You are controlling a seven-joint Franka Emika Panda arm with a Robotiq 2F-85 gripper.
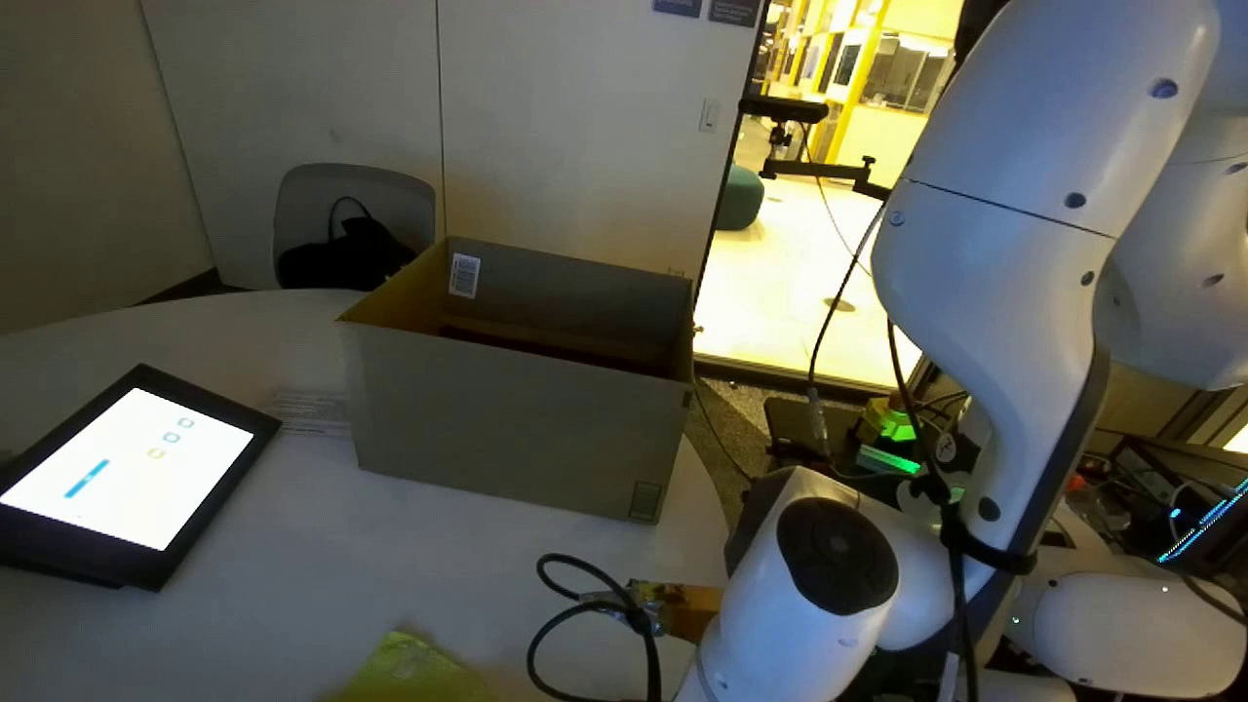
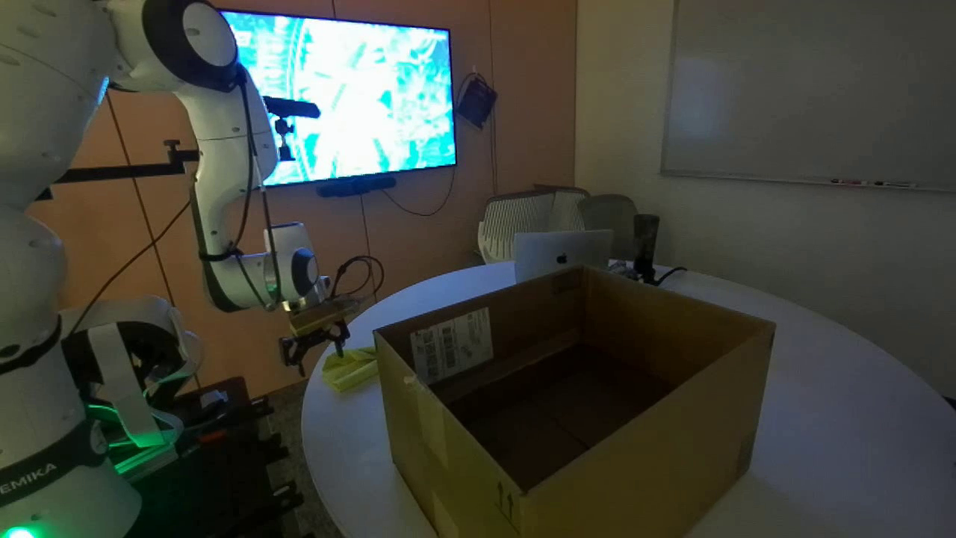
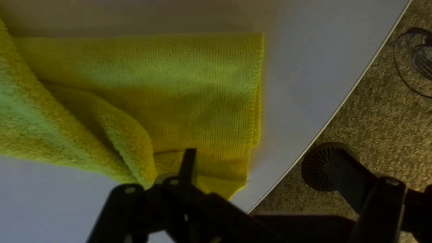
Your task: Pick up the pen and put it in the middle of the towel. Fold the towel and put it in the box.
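Here, one towel (image 3: 162, 91) (rumpled) lies apart from one box (image 1: 517, 429).

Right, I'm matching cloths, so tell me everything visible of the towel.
The towel is yellow-green, fluffy-looking cloth, ribbed in places, with a stitched edge. It lies rumpled and partly folded over itself on the pale table near its rim, apart from the box. In the wrist view the open gripper overlaps it; contact is unclear.
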